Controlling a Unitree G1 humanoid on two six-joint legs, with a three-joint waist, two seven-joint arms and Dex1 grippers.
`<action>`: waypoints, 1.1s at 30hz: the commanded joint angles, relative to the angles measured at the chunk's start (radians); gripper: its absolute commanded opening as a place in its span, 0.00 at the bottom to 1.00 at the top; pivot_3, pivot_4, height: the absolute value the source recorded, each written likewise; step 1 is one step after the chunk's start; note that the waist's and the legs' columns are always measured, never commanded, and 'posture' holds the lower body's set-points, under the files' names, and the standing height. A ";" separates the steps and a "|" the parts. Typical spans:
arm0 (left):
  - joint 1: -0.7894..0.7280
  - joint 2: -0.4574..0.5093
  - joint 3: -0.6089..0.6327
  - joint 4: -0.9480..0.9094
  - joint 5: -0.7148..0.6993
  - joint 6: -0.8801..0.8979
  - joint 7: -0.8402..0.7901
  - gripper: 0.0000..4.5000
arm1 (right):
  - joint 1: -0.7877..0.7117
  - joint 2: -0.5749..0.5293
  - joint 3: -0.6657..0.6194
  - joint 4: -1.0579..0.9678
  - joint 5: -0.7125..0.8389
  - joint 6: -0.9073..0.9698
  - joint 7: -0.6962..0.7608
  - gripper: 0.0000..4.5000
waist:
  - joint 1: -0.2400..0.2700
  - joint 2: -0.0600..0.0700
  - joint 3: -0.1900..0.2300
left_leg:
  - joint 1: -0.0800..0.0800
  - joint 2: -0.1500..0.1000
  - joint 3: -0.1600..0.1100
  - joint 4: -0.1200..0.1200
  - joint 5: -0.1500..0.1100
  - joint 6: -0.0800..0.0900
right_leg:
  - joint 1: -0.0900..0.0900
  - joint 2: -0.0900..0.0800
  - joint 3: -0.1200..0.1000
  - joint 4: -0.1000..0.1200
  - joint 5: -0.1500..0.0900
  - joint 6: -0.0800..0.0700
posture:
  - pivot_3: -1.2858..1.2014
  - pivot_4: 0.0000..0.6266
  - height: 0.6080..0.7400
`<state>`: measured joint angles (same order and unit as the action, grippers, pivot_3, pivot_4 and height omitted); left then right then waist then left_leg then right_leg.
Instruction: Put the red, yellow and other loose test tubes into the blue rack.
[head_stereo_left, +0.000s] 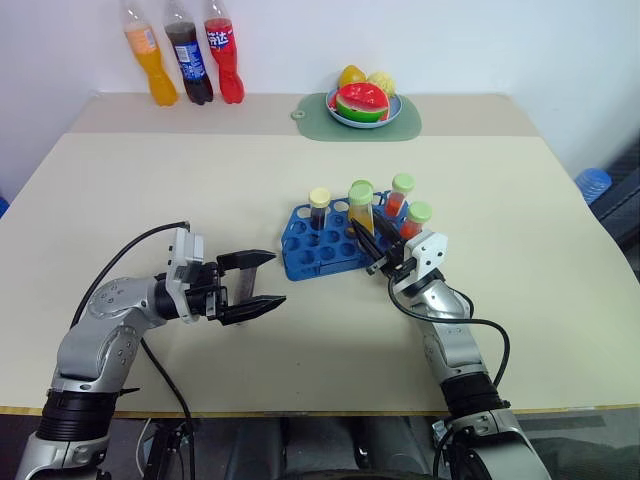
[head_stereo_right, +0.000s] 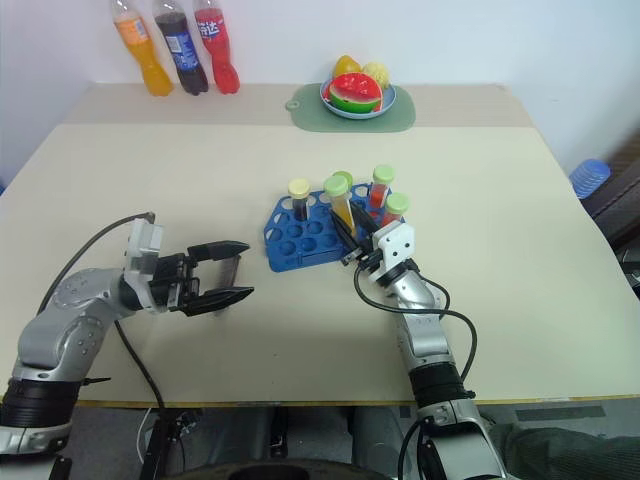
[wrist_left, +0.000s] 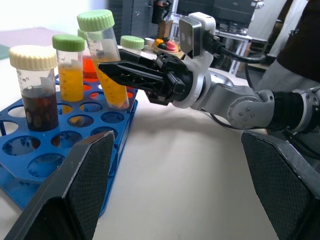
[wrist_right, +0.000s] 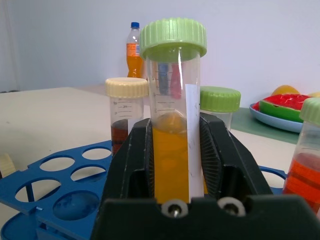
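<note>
item: blue rack (head_stereo_left: 322, 252), just ahead of our right claw (head_stereo_left: 368, 243). we count several capped tubes standing in it: a brown tube with yellow cap (wrist_left: 34, 87), a yellow one (wrist_left: 70, 70) and red-orange ones beyond.
item: yellow tube with green cap (wrist_right: 172, 115), clamped between the right claw's jaws, tilted over the rack's near holes, not yet seated.
item: left claw (head_stereo_left: 250, 285), jaws spread wide, empty, well apart from the rack.
we see a loose tube on the surface (head_stereo_left: 150, 200) by the left claw; we judge this placement and that tube's remain.
</note>
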<state>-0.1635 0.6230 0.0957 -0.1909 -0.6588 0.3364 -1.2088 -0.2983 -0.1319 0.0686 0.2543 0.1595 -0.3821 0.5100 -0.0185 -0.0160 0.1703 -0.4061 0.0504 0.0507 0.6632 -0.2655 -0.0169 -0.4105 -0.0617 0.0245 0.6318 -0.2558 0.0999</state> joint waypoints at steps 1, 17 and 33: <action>-0.002 0.007 0.021 -0.017 -0.008 -0.016 -0.003 0.93 | 0.017 -0.003 0.001 0.042 -0.015 0.005 -0.003 0.18 | 0.000 0.000 0.000 | 0.000 0.000 0.000 0.000 0.000 0.000 | 0.000 0.000 0.000 0.000 0.000 0.000 | 0.52 0.24 1.00; -0.012 -0.003 0.027 -0.046 -0.039 0.029 0.053 0.93 | 0.030 0.005 -0.038 0.116 0.019 -0.097 0.002 0.18 | 0.002 0.000 0.000 | 0.001 0.000 0.000 0.000 0.000 0.000 | 0.001 0.000 0.000 0.000 0.000 0.000 | 0.52 0.24 1.00; -0.023 0.015 0.113 -0.237 -0.019 0.357 0.587 0.93 | 0.200 -0.264 -0.040 -0.284 -0.062 0.141 0.060 0.69 | 0.005 0.000 0.001 | -0.001 -0.001 -0.001 0.000 0.000 0.000 | 0.000 -0.002 0.000 -0.001 0.000 0.000 | 0.52 0.24 1.00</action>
<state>-0.1731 0.5981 0.1814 -0.3500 -0.7149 0.6090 -0.7337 -0.1191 -0.3636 0.0497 0.0673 0.0662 -0.2829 0.5381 -0.0135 -0.0160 0.1711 -0.4067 0.0494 0.0499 0.6630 -0.2656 -0.0170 -0.4102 -0.0632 0.0245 0.6311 -0.2557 0.1001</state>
